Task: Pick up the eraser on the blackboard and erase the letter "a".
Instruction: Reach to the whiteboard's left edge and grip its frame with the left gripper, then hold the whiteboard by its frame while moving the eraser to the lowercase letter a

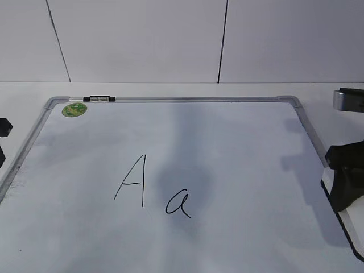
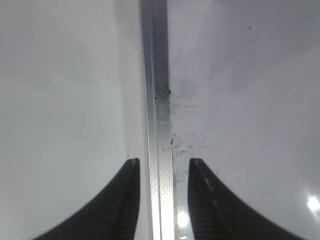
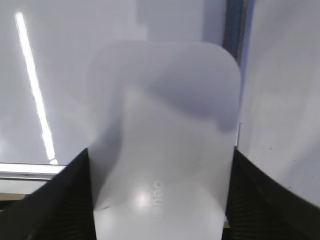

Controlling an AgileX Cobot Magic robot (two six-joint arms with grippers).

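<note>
The blackboard (image 1: 239, 142) is a white board with a silver frame, lying flat on the table. The small cursive letter "a" (image 1: 178, 203) is written near its middle front, unsmudged. My right gripper (image 1: 346, 179) is at the board's right edge, shut on the white eraser (image 3: 165, 130); both fingers (image 3: 160, 150) press against its long sides. In the exterior view only a white sliver of the eraser (image 1: 326, 176) and its black underside show. My left gripper (image 2: 163, 161) is open and empty, in the air above the board's left frame rail (image 2: 157, 100); it barely shows in the exterior view (image 1: 3, 128).
A taller capital "A" (image 1: 132, 181) stands just left of the "a". A round green sticker (image 1: 74, 109) and a black-and-silver clip (image 1: 99, 99) sit at the board's far left corner. A grey-and-black part (image 1: 350, 101) juts in at the far right. A white wall stands behind.
</note>
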